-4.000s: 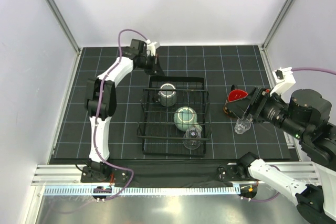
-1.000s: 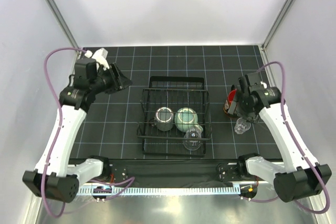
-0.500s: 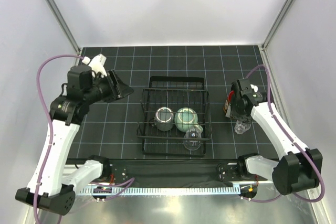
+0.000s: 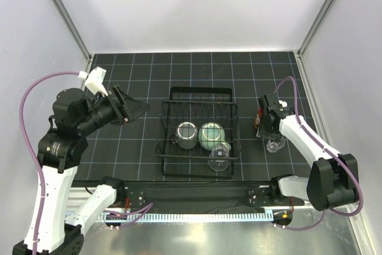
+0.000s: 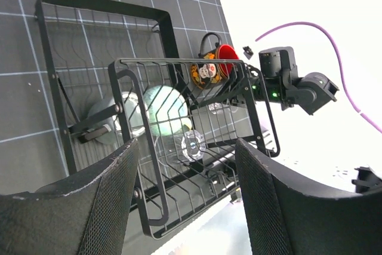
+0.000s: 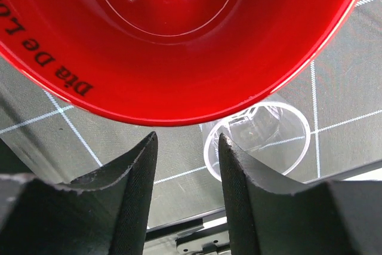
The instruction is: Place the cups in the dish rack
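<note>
**Five cups, one dish rack (image 4: 200, 90).** Three cups sit inside the rack: one dark grey mug (image 4: 187, 134), one pale green mug (image 4: 210, 135) just beside it, and one clear glass (image 4: 219, 154) nearer the front. Two are on the mat (image 4: 137, 147) to the rack's right: one red-lined printed cup (image 6: 179, 40) and a second clear glass (image 6: 262, 141). The left gripper (image 4: 140, 108) is spread wide and empty. The right gripper (image 6: 185, 147) is at the red cup's rim, fingers parted and pinching nothing.

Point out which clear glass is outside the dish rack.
The clear glass standing on the mat right of the dish rack, beside the red-lined cup. The other glass sits inside the rack, at its near right corner.
</note>
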Action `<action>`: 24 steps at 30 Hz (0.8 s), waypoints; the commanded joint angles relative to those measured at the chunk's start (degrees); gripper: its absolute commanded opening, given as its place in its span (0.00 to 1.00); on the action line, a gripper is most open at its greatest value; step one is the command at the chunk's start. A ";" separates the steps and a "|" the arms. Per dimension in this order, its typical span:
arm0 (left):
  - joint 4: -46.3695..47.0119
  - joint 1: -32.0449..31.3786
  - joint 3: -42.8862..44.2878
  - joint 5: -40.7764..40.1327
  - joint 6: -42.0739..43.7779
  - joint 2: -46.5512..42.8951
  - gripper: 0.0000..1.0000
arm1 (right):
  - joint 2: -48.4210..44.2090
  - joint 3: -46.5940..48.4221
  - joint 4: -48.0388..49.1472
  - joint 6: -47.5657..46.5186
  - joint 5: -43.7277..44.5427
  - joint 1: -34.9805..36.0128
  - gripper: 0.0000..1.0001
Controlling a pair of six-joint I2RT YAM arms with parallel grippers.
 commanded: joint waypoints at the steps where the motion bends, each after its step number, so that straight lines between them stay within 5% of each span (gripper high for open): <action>1: 0.54 -0.26 2.08 2.52 -0.88 0.19 0.64 | -1.15 0.21 1.38 0.64 1.56 -0.22 0.47; 9: 0.98 -0.17 3.93 3.31 -0.61 1.68 0.64 | -2.81 2.14 -1.86 0.55 0.86 -0.30 0.48; 17: 1.07 -0.17 3.93 4.54 -1.32 1.77 0.64 | -4.05 15.75 -8.46 0.64 7.17 -0.74 0.64; 24: 0.46 -0.26 3.84 4.63 -0.97 1.25 0.64 | 2.27 25.17 -6.10 -3.84 6.41 -9.70 0.68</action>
